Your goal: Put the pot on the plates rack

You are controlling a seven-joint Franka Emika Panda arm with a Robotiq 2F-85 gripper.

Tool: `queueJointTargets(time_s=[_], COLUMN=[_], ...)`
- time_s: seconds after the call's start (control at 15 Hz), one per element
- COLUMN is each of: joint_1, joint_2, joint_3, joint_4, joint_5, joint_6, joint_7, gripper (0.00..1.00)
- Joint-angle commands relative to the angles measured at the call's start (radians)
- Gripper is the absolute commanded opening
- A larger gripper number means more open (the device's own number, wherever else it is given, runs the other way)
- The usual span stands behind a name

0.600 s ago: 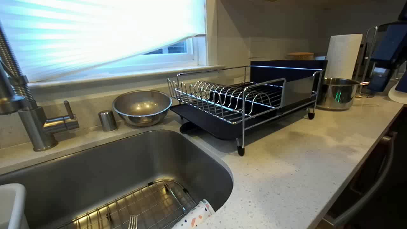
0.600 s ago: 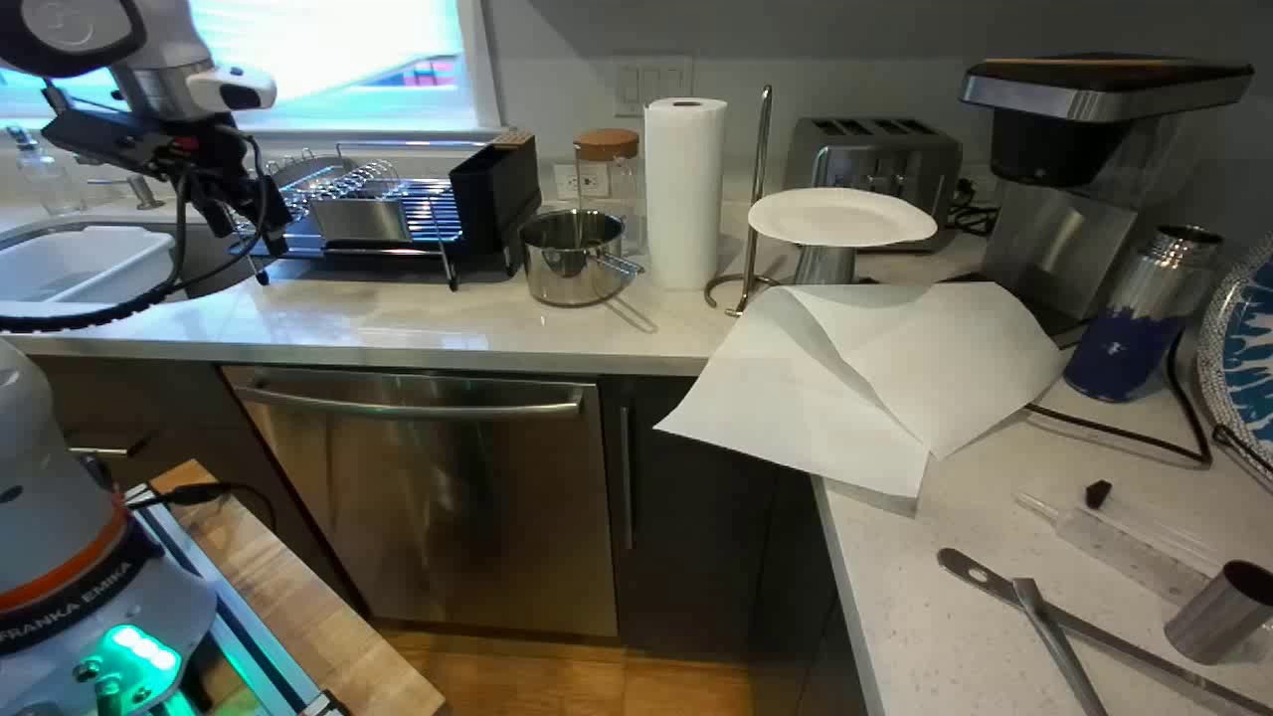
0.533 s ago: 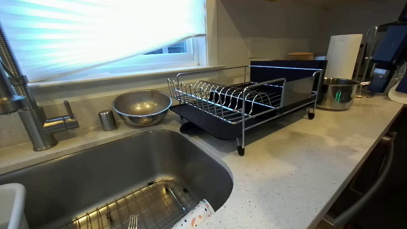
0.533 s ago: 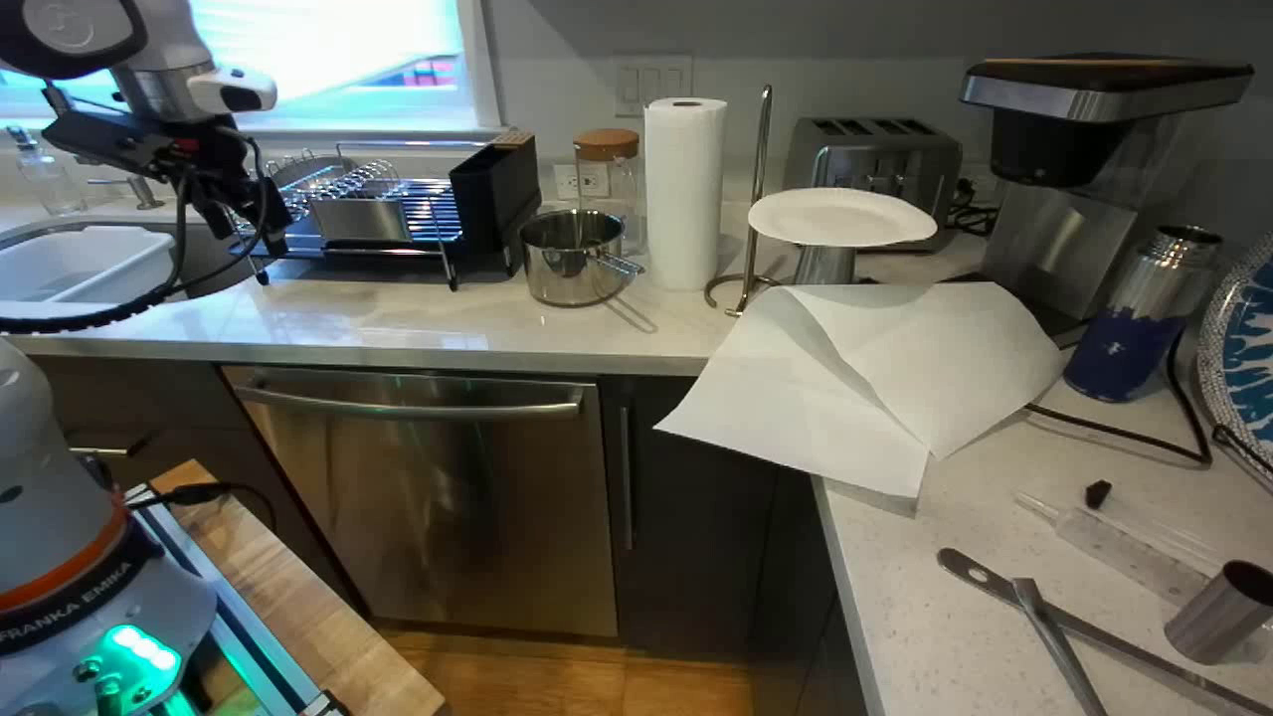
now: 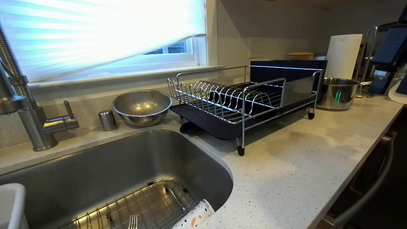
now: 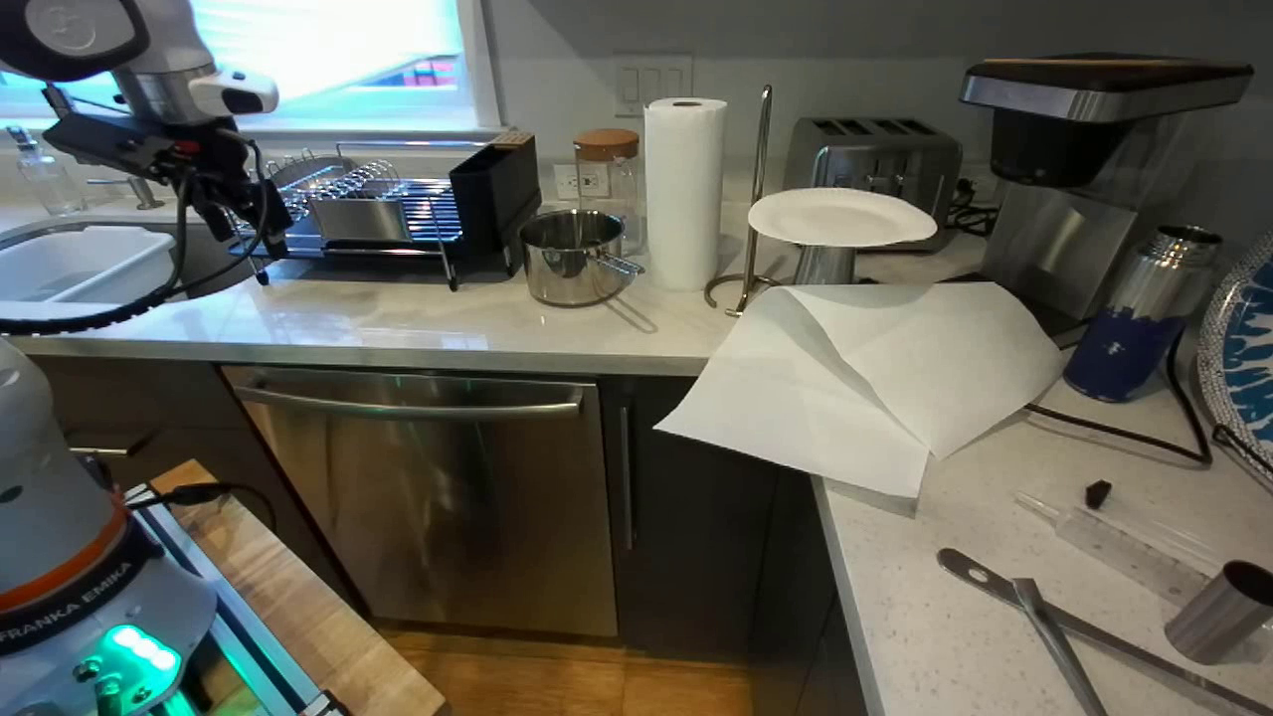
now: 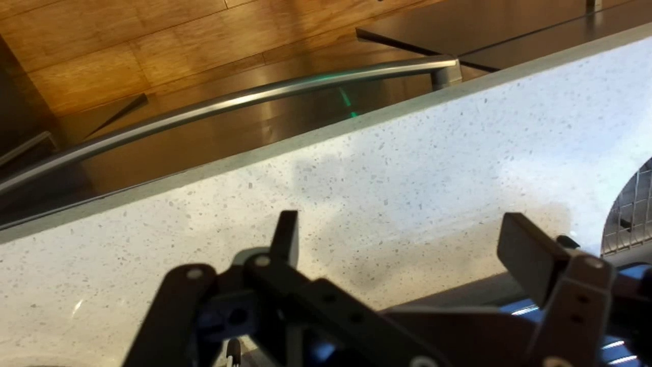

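Observation:
The shiny steel pot (image 6: 569, 268) stands upright on the counter, with its handle pointing right towards the front of the paper towel roll. It also shows in an exterior view (image 5: 337, 95), partly hidden by the rack. The chrome plates rack (image 5: 297, 92) with its black tray stands beside the pot, nearer the sink; it also shows in an exterior view (image 6: 360, 221). My gripper (image 7: 400, 214) is open and empty, with its fingers wide apart above bare counter in front of the rack. It also shows at the edge of an exterior view (image 5: 388, 90). The pot is apart from the gripper.
A paper towel roll (image 6: 684, 199) on its holder and a glass jar (image 6: 607, 164) stand close to the pot. A steel bowl (image 5: 142, 108) sits between the rack and the sink (image 5: 127, 152). The counter's front edge (image 7: 326, 137) runs past the gripper.
The gripper has shifted only very slightly, a little lower. The pot and the rack have not moved.

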Motion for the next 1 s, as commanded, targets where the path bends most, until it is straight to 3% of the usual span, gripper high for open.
queueJointTargets(time_s=[0.0, 0.47, 0.93], joint_1=[-0.029, -0.158, -0.27], joint_2=[0.011, 0.061, 0.16], joint_3=[-0.007, -0.059, -0.116], joint_4=[0.029, 0.187, 0.285], joint_5=[-0.033, -0.147, -0.139], joint_6=[0.022, 0.033, 0.047], joint_7=[-0.02, -0.007, 0.071], gripper=[1.0, 1.0, 1.0])
